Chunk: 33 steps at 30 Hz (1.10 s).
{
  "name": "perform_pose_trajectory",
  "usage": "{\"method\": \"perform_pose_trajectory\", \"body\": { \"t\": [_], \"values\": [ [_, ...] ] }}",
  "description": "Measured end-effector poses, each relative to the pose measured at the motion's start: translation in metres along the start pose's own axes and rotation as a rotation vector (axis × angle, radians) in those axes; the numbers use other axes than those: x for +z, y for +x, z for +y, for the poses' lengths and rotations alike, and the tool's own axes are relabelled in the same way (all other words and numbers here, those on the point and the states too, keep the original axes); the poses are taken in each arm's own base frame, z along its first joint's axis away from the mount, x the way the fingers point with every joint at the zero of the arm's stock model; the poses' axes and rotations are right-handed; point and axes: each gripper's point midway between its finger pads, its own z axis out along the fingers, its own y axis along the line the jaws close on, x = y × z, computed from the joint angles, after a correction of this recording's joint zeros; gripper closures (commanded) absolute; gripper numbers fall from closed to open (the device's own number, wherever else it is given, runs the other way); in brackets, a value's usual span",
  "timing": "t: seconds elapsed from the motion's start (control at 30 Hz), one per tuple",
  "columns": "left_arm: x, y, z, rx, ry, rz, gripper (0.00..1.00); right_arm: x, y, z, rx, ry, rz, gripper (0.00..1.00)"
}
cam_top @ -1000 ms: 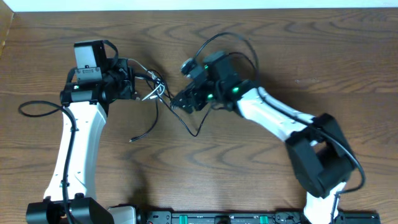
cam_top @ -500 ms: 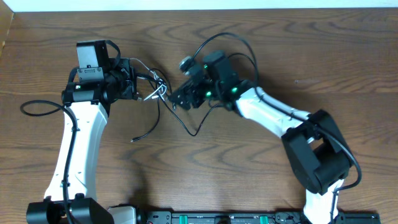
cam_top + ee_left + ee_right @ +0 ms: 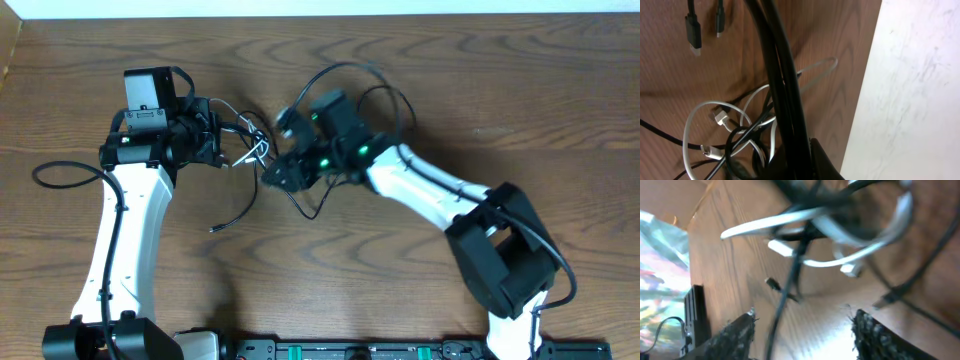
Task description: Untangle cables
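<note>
The cables form a small tangle of thin black cords and one white cord between the two grippers. My left gripper is shut on the tangle's left side. In the left wrist view, black cords run up out of its jaws, with white loops beside them and two plug ends hanging. My right gripper is at the tangle's lower right, open. Its fingers stand apart, and one black cord passes between them under the blurred white loops. A loose black end trails toward the front.
The left arm's own thick black wire loops over the table at the far left, and the right arm's wire arcs above its wrist. A white surface borders the table's far edge. A black rail runs along the front.
My right gripper has moved left and slightly forward into the tangle, its jaws narrowing. The left arm and its grip have stayed put.
</note>
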Motion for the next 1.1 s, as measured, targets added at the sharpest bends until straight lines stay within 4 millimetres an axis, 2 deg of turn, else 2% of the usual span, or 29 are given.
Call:
{"method": "perform_pose_trajectory", "body": {
  "t": [0.1, 0.2, 0.23, 0.47, 0.6, 0.83, 0.87, 1.03, 1.1],
  "values": [
    [0.0, 0.0, 0.002, -0.001, -0.006, 0.0, 0.93, 0.009, 0.003, 0.009, -0.024, 0.006, 0.005, 0.65],
    [0.0, 0.0, 0.003, -0.003, -0.013, 0.0, 0.93, 0.011, 0.002, 0.008, -0.025, 0.018, 0.0, 0.96],
    [0.0, 0.0, 0.004, -0.003, -0.015, 0.001, 0.93, 0.011, 0.002, 0.006, -0.022, 0.025, -0.002, 0.99],
    [0.0, 0.0, 0.005, -0.004, -0.019, 0.0, 0.93, 0.006, 0.007, -0.004, 0.008, 0.048, 0.016, 0.99],
    [0.0, -0.003, 0.005, -0.005, -0.022, -0.018, 0.93, -0.012, 0.003, -0.008, 0.039, 0.072, 0.018, 0.99],
    [-0.001, -0.014, 0.011, -0.008, -0.045, -0.082, 0.93, -0.118, -0.053, 0.005, 0.029, 0.125, -0.169, 0.99],
    [-0.001, -0.015, 0.012, -0.008, -0.049, -0.089, 0.93, -0.14, -0.06, 0.007, 0.03, 0.135, -0.204, 0.99],
    [-0.001, -0.017, 0.012, -0.008, -0.049, -0.101, 0.92, -0.222, -0.079, 0.003, 0.047, 0.174, -0.338, 0.99],
    [-0.001, -0.017, 0.012, -0.007, -0.05, -0.104, 0.92, -0.247, -0.083, -0.001, 0.05, 0.182, -0.383, 0.99]
  ]
}}
